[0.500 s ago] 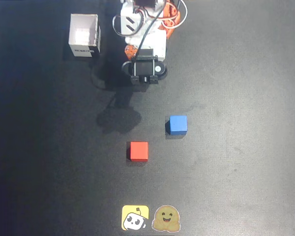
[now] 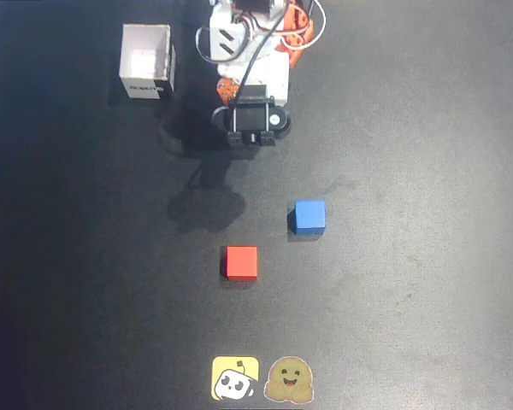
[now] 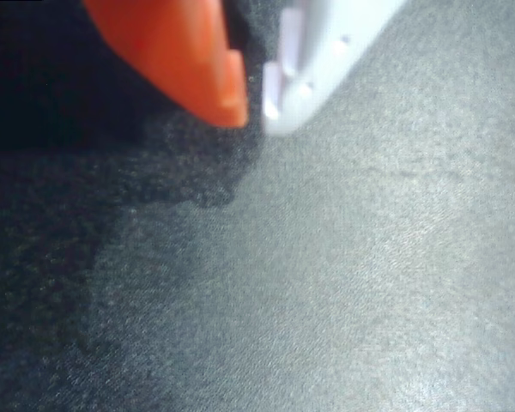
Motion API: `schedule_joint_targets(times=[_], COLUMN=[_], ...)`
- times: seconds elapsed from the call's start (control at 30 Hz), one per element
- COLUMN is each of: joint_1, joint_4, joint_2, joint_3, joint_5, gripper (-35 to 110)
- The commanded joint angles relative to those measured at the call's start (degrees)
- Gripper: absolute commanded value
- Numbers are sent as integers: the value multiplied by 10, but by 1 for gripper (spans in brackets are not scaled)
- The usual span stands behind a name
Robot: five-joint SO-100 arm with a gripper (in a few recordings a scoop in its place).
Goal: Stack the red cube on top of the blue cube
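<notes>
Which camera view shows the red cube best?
The overhead view: the red cube lies whole and sharp on the dark table. The wrist view gives the claw tips and bare table surface.

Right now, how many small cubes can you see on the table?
2. In the overhead view, the red cube sits near the middle of the black table; the blue cube lies apart from it, up and to the right. Neither is stacked.
</notes>
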Motion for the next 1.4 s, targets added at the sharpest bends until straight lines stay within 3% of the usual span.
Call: schedule_joint_targets(times=[0.0,1.1,1.37], joint_1=[3,-1,4], joint_4=[2,7,-8], joint_2=[2,0,-254], joint_3=[-3,-29,-203], joint_5=[2,-8,-14], gripper=[0,0,0])
